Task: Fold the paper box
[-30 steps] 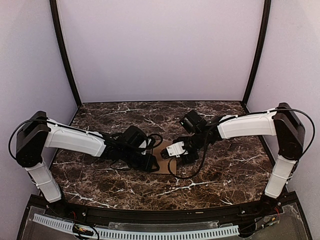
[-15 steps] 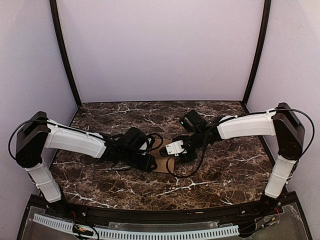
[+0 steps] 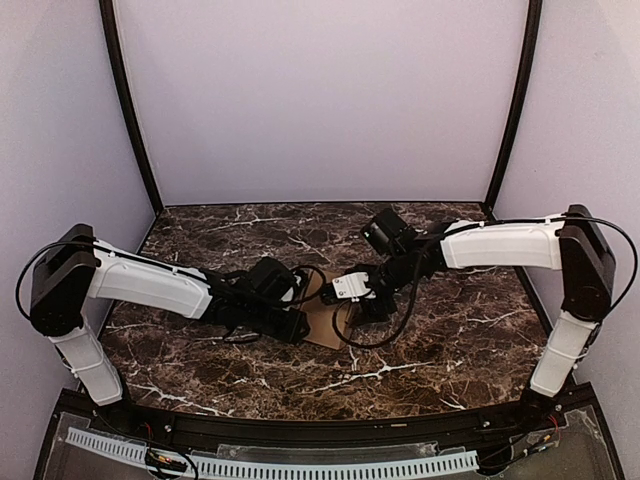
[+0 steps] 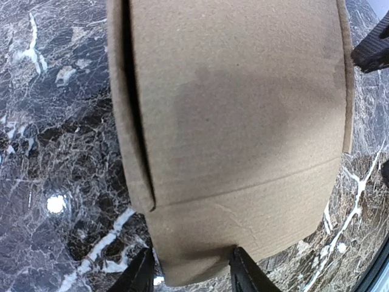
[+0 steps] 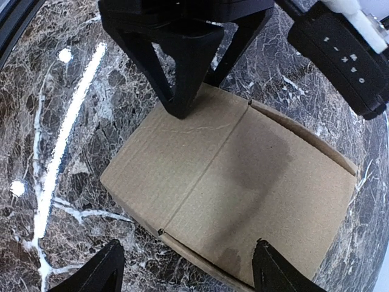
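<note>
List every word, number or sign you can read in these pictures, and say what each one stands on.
No text here can be quoted with confidence.
Black block at the top right of the right wrist view: a short row of white characters, tilted and too small to read.
White tag between the two arms: dark marks, too small to read.
Paper box: plain brown cardboard, no print.

We have both arms reaching inward: the left arm [image 3: 150,285] is stretched low and nearly flat, the right arm [image 3: 500,245] is held higher with its wrist angled down, and the two tools are close together at centre. Left end effector [image 4: 191,277]: fingers [image 4: 143,277] partway apart, and we can't tell if they're clamping. Right end effector [image 5: 188,277]: fingers [image 5: 100,274] spread wide, pointing down.
</note>
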Controlling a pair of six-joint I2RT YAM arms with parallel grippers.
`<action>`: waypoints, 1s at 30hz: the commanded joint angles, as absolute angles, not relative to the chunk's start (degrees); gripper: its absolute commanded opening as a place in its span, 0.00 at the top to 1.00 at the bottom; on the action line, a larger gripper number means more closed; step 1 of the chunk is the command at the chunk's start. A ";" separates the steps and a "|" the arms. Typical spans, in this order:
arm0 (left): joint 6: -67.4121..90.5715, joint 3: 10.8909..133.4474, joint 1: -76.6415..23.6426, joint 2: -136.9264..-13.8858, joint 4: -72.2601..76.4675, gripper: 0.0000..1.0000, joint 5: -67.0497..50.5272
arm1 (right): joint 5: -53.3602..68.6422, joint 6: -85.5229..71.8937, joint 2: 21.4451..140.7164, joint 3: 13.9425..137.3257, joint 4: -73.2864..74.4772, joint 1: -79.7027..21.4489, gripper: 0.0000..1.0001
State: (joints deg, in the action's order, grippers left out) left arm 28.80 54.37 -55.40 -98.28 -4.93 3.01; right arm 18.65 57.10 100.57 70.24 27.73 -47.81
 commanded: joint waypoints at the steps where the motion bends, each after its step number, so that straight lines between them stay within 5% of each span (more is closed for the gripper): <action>1: 28.03 53.35 -55.45 -96.30 -7.02 0.57 4.31 | 23.75 52.86 100.32 73.68 30.26 -45.74 0.28; 8: 27.61 54.04 -55.46 -96.15 -7.54 0.57 4.50 | 26.57 48.58 102.98 78.16 29.98 -42.63 0.25; 30: 30.46 60.06 -52.34 -91.39 -15.27 0.55 -3.22 | 19.58 66.36 95.45 66.55 26.33 -45.45 0.28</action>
